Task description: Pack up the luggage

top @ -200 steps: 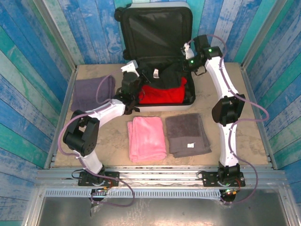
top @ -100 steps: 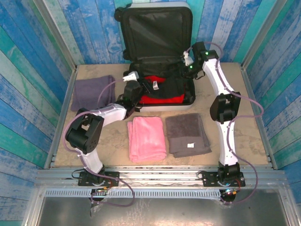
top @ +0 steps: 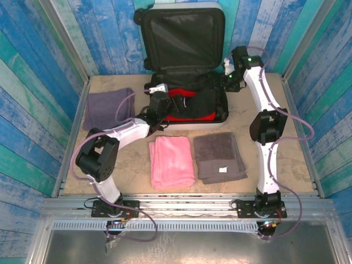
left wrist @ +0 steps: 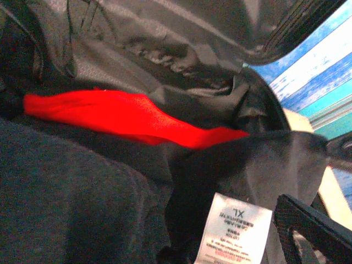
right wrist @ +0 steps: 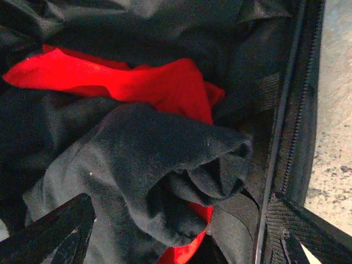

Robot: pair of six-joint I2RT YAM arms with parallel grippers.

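The luggage (top: 181,38) stands open at the back of the table, its lid upright. In its base a black garment (top: 199,99) lies over a red one (top: 190,116). My left gripper (top: 158,89) hangs over the base's left end, open; one finger (left wrist: 313,231) shows beside the black garment (left wrist: 66,192), its white size tag (left wrist: 236,228) and the red cloth (left wrist: 126,118). My right gripper (top: 230,73) is at the base's right edge, open and holding nothing. Its fingers stand wide apart above a rolled fold of black cloth (right wrist: 143,148), red cloth (right wrist: 159,82) and the zipper rim (right wrist: 291,110).
A pink folded towel (top: 171,161) and a grey folded towel (top: 219,157) lie side by side in front of the luggage. A purple-grey towel (top: 107,107) lies at the left. Blue plank walls close in the table on three sides.
Both grippers have opened and let go of the black garment, which has dropped into the luggage over the red one. The right gripper has drawn back to the right edge.
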